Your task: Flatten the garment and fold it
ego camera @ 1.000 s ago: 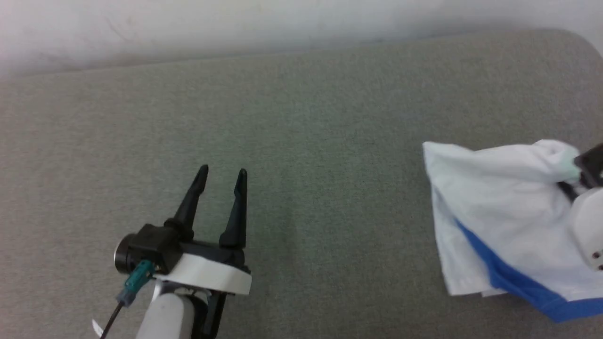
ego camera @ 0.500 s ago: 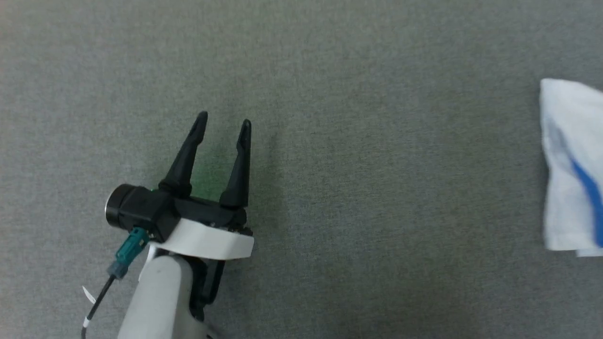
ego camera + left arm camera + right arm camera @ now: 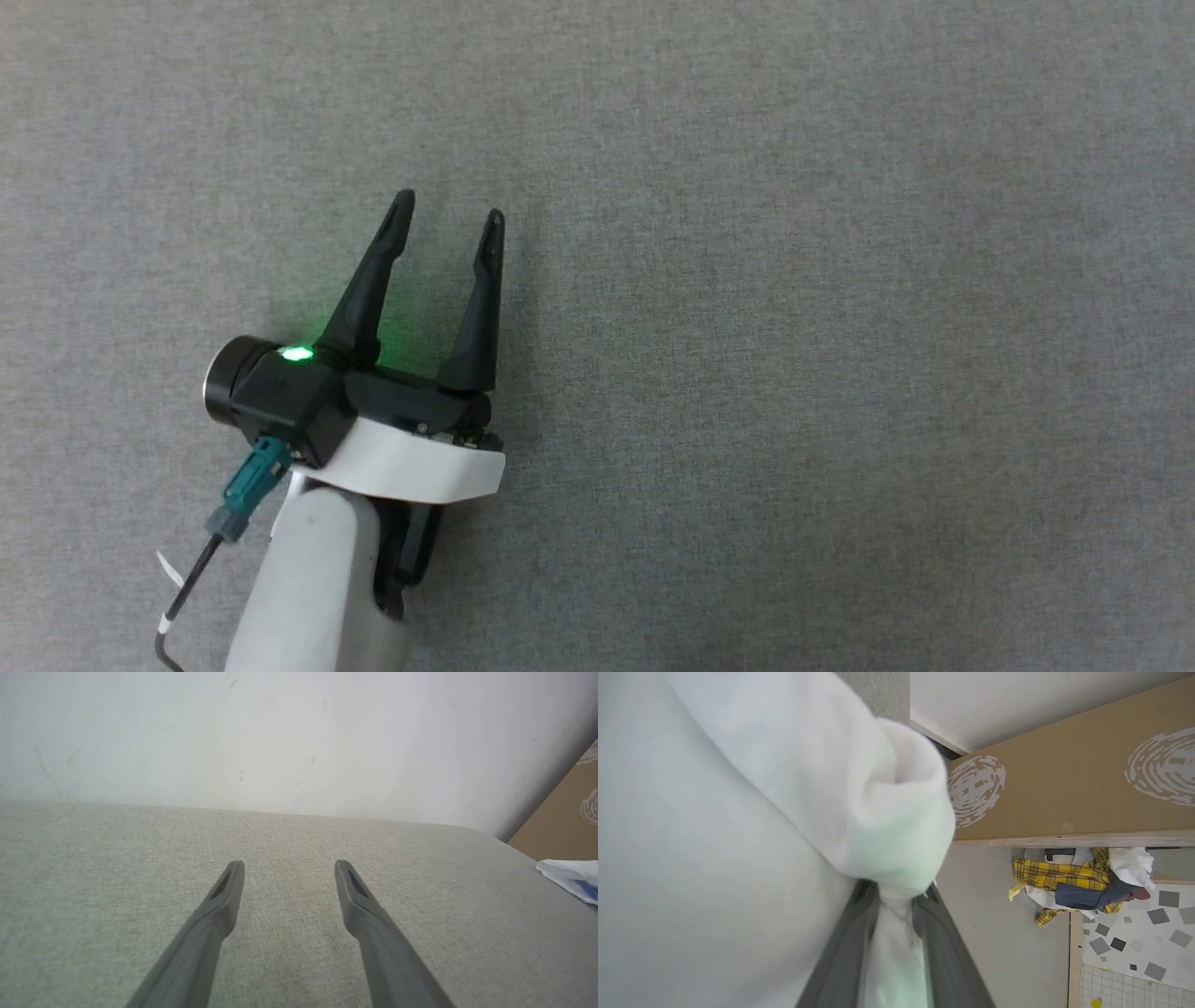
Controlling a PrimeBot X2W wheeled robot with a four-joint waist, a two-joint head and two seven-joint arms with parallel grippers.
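Right wrist view: my right gripper (image 3: pixel 896 891) pinches the limp, bunched T-shirt (image 3: pixel 714 835); left gripper (image 3: pixel 449 206) spread, so I'd take a hem corner.

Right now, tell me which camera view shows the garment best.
The right wrist view: the garment sits close up, its white cloth bunched and pinched in the right tool. The left wrist view catches just a small white-and-blue corner at its right edge.

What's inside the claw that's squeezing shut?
White cloth of the garment is pinched between the fingers of the right gripper. It bulges over them, so their tips are covered, and how much cloth is caught cannot be seen.
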